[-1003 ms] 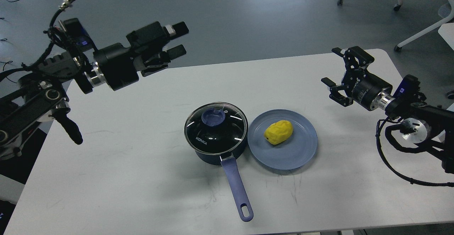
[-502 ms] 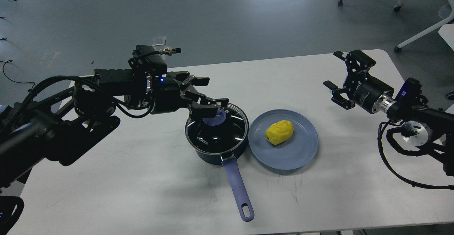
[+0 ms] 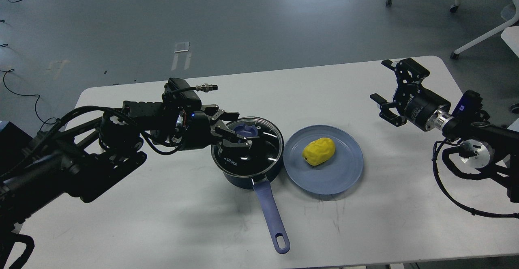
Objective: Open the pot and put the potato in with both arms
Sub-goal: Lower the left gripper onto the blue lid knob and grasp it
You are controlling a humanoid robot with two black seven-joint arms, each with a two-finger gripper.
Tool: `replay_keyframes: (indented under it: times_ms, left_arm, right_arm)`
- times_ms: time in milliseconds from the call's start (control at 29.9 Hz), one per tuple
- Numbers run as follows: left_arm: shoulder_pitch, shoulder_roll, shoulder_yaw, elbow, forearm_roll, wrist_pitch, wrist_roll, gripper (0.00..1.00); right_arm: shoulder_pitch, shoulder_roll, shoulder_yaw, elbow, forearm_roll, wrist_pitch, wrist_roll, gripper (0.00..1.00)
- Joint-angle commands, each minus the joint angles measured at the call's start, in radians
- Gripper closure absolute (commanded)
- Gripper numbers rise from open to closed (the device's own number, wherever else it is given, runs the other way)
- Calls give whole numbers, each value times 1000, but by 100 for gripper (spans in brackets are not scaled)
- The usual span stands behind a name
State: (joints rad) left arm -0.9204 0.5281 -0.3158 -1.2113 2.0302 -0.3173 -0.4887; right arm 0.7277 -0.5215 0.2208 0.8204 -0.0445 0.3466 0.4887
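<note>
Status: lid (image 3: 247, 139) on pot (image 3: 248, 171), potato (image 3: 318, 151) on plate (image 3: 324, 179). My left end effector (image 3: 237, 133) spread around knob (image 3: 245, 130); right end effector (image 3: 389, 88) open, idle. Lid not lifted yet.

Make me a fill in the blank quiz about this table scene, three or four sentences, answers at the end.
1. The potato lies on a blue ____.
2. The glass lid is still ____ the pot.
3. The ____ pincer is at the lid's knob.
4. The right pincer is open and holds ____.

Answers: plate; on; left; nothing
</note>
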Motion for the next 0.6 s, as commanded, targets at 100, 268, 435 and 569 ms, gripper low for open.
replay_keyframes:
  times_ms: [100,268,435,569]
  left_arm:
    - [12,-5,1,6,4,1,0,2]
    - [23,-7,1,7,11,4,0,2]
    - [28,-3,3,6,11,21,0,7]
    - [26,-3,3,7,13,24,0,20]
  right_arm:
    - [-1,0,0,0,0,0,0,0]
    - [-1,0,0,0,0,0,0,0]
    - [-1,0,0,0,0,0,0,0]
    - [-1,0,0,0,0,0,0,0]
